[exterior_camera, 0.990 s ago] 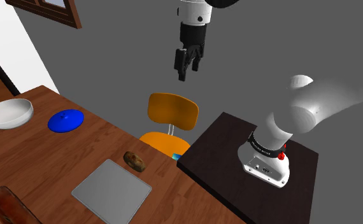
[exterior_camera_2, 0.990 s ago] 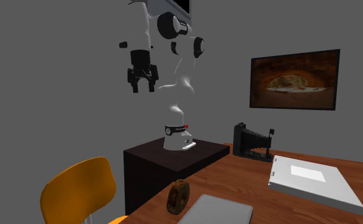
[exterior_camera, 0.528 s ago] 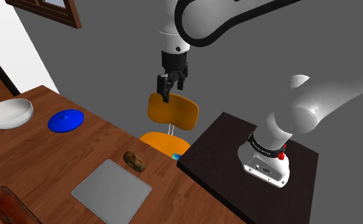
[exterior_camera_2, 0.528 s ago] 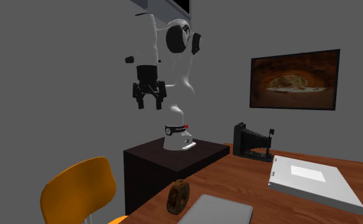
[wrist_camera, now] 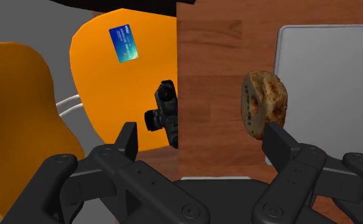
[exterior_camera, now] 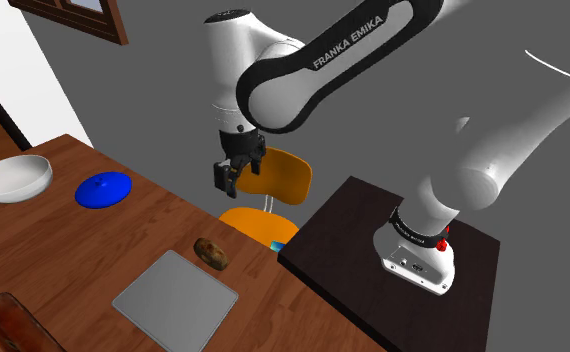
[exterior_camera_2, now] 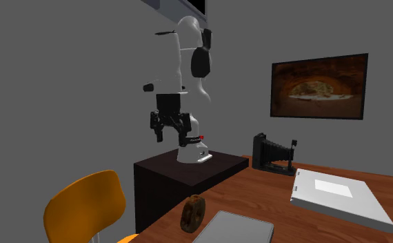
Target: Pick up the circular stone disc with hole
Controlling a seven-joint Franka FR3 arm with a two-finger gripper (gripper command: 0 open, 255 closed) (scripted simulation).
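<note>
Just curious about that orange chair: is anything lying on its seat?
A small blue card lies on the seat of the orange chair. The wooden table covers part of the seat at its edge, so anything lying there is hidden.

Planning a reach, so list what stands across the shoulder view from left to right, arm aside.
White bowl → blue dish → brown stone disc → orange chair → dark stand. The grey mat overlaps the disc sideways, so it is left out.

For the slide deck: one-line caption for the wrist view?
Open jaws above the wooden table, mottled brown disc beside a grey mat, blue card on the orange chair seat.
</note>
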